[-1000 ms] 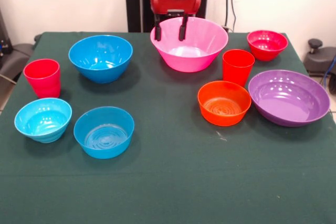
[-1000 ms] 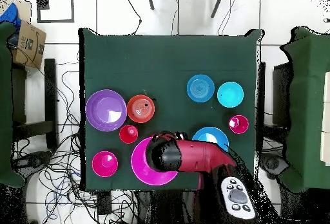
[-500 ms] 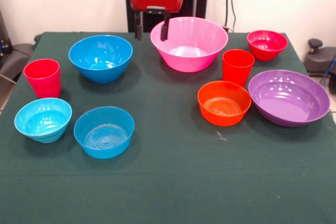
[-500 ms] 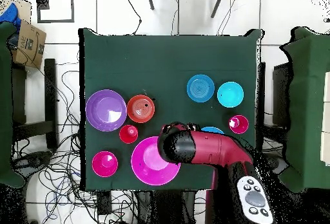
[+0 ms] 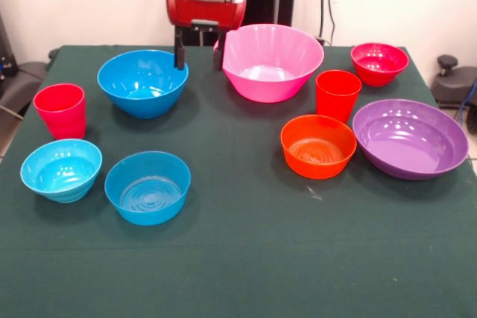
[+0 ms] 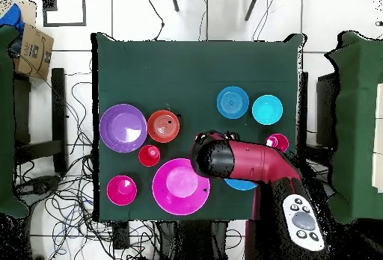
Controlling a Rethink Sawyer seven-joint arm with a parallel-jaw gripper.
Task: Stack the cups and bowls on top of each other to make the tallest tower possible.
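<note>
Nine pieces sit apart on your green table (image 5: 238, 258), none stacked. Your gripper (image 5: 199, 50) hangs with its fingers spread and empty, between the deep blue bowl (image 5: 143, 82) and the large pink bowl (image 5: 270, 62). You have the pinkish-red cup (image 5: 59, 110), light-blue bowl (image 5: 60, 170) and small blue bowl (image 5: 147, 187) on one side; the orange-red cup (image 5: 337, 94), orange bowl (image 5: 318, 146), purple bowl (image 5: 410, 138) and small red bowl (image 5: 379, 62) on the other.

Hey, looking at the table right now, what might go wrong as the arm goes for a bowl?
The open claw hangs in the gap between the deep blue bowl and the large pink bowl. Moving in too low, a finger could clip either rim and shove that bowl. Nothing is stacked yet, and glossy bowls may slip when pinched.
</note>
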